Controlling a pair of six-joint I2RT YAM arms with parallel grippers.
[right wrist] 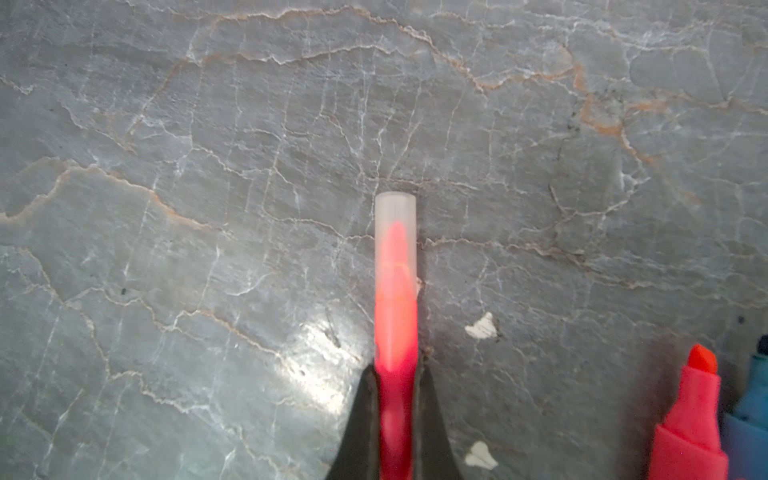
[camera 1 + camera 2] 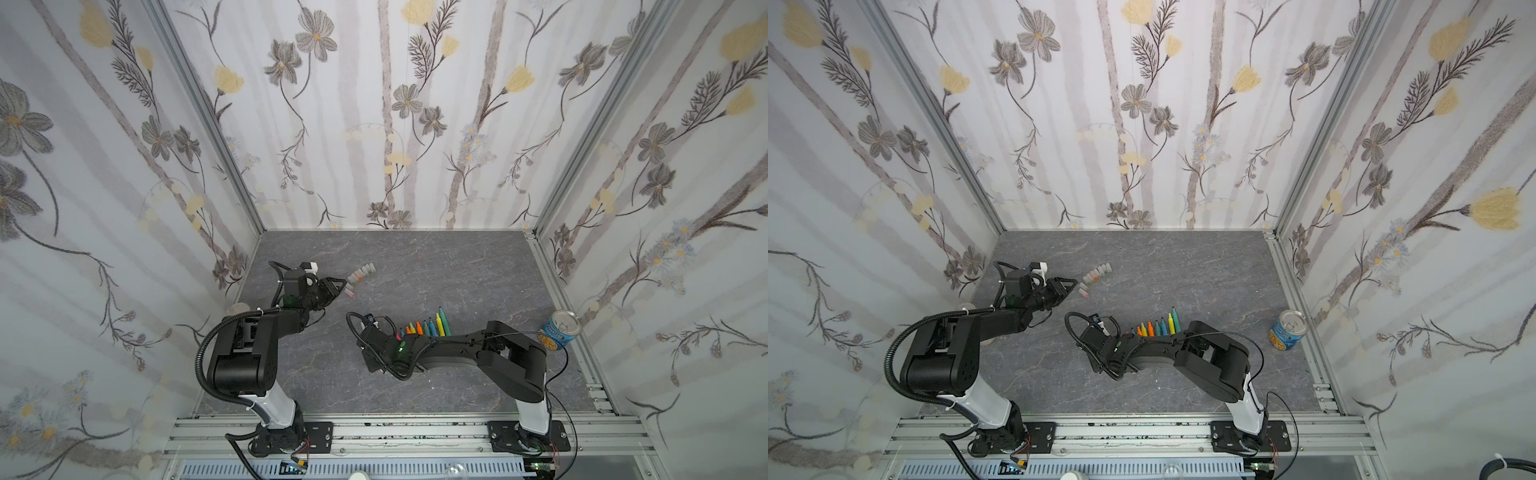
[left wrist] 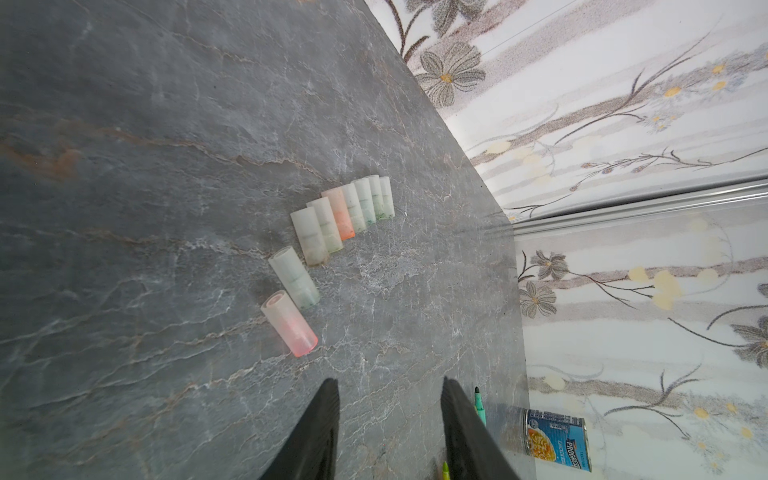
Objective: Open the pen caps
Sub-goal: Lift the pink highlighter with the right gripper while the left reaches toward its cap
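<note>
Left gripper (image 3: 388, 411) parted, right gripper (image 1: 397, 370) clamped.
The left jaws stand apart and empty; the right jaws pinch a red pen (image 1: 394, 407), right arm (image 2: 457, 345) bent toward the middle.

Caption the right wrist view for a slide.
Right gripper shut on a red pen, translucent cap on, grey marbled table behind.

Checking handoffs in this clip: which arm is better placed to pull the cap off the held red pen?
Probably left. The right pincer is shut on the red pen, its cap still on; the left pincer is open, empty, near the loose caps.
</note>
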